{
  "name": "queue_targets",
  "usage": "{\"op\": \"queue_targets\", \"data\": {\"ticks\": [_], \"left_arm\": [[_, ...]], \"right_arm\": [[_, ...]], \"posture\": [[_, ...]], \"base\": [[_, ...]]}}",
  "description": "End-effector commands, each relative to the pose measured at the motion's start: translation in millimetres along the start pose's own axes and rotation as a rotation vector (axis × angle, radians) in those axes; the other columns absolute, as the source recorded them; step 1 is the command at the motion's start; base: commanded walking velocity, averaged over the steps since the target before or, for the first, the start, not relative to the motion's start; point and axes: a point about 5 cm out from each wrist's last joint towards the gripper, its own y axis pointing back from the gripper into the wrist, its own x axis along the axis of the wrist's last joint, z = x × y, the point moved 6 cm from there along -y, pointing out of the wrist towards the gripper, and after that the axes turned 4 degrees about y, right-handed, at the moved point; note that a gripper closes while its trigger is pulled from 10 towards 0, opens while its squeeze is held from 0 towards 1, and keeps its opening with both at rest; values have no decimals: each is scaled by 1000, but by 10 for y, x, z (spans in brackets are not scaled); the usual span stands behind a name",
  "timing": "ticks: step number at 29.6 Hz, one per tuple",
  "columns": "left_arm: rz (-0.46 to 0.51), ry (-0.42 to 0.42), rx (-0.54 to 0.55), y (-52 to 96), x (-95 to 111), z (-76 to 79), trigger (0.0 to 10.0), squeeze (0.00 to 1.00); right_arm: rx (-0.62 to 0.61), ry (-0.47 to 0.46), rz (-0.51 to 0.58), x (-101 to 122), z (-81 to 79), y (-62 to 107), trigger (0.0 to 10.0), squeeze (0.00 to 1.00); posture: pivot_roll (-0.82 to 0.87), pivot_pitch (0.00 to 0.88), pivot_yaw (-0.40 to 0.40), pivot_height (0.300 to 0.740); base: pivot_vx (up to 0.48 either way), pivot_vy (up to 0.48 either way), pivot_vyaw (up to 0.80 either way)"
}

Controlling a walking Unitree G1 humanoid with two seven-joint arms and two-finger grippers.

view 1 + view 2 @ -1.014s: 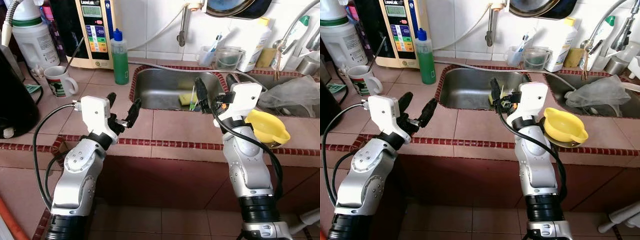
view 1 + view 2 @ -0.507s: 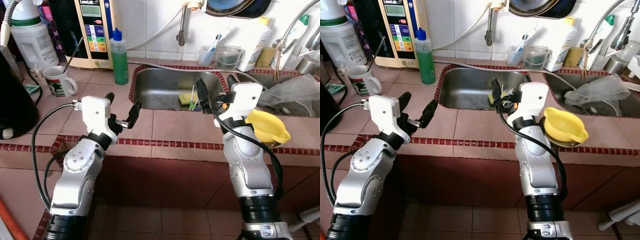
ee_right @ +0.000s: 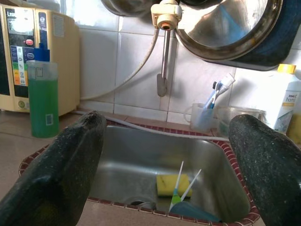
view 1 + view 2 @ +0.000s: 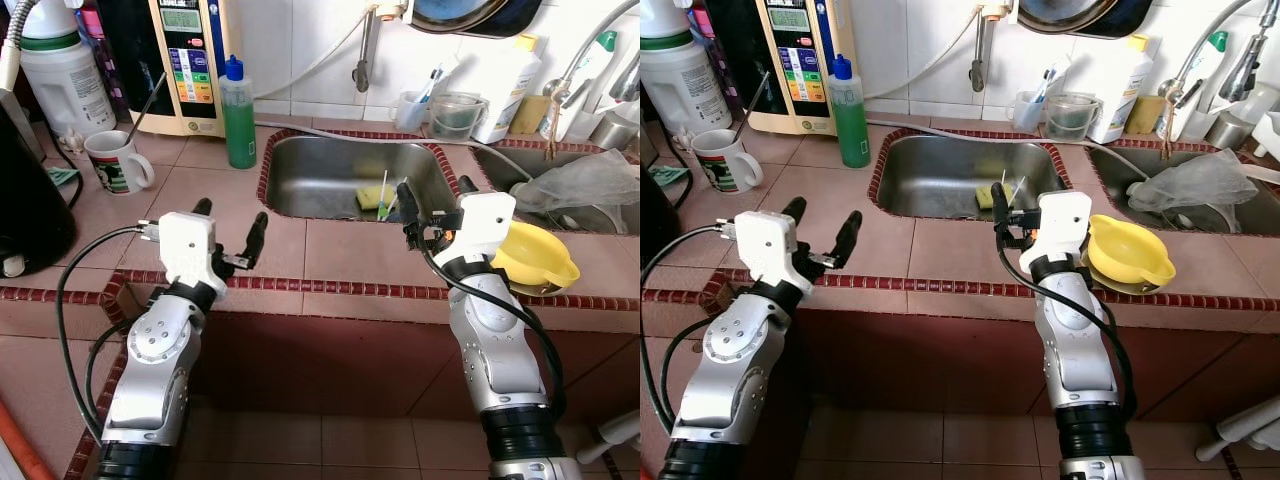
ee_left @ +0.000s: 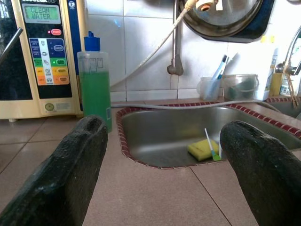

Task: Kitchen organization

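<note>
Both arms had drawn back toward the near edge of the surface (image 4: 350,255) since a second before: the left gripper (image 4: 228,238), earlier pointing toward the sink's near left corner, now sat lower and nearer, and the right gripper (image 4: 436,205), which had reached over the sink's near rim, had pulled back to just near that rim. Jaws on the left gripper stood wide apart with nothing between them, hovering above the tan tiles left of the steel sink (image 4: 320,170). Jaws on the right gripper were likewise spread wide and empty, as the right wrist view showed, aimed across the basin. In the sink lay a yellow sponge (image 3: 174,184) with a green-handled brush (image 4: 384,197) resting by it, toward the near right part of the basin. A yellow funnel (image 4: 535,258) sat on the surface just right of the right arm, near the edge. At the far left stood a bottle of green liquid with a blue cap (image 4: 238,112), beside it a cream water purifier (image 4: 188,60) with coloured buttons, and further left a white mug (image 4: 118,162) with a dark print and a large white jug (image 4: 62,72). Behind the sink a faucet (image 3: 163,49) hung from the tiled wall, with a clear cup holding a toothbrush (image 4: 1032,108) and a white bottle (image 4: 1125,85) to the right. A crumpled clear plastic bag (image 4: 1200,180) lay over the second basin at the far right.
</note>
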Motion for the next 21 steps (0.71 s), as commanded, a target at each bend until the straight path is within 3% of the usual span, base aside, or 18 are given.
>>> {"op": "queue_targets", "data": {"ticks": [1, 21], "left_arm": [[-6, 0, -10, -1, -31, 22, 10000, 0], [-16, 5, -16, -6, -26, 11, 10000, 0]], "right_arm": [[-10, 12, 4, -5, 29, 21, 10000, 0], [6, 4, 3, -9, -18, 20, 10000, 0]], "posture": [[2, 0, -37, 740], [9, 0, -35, 740]], "base": [[0, -307, 0], [0, -360, 0]]}}
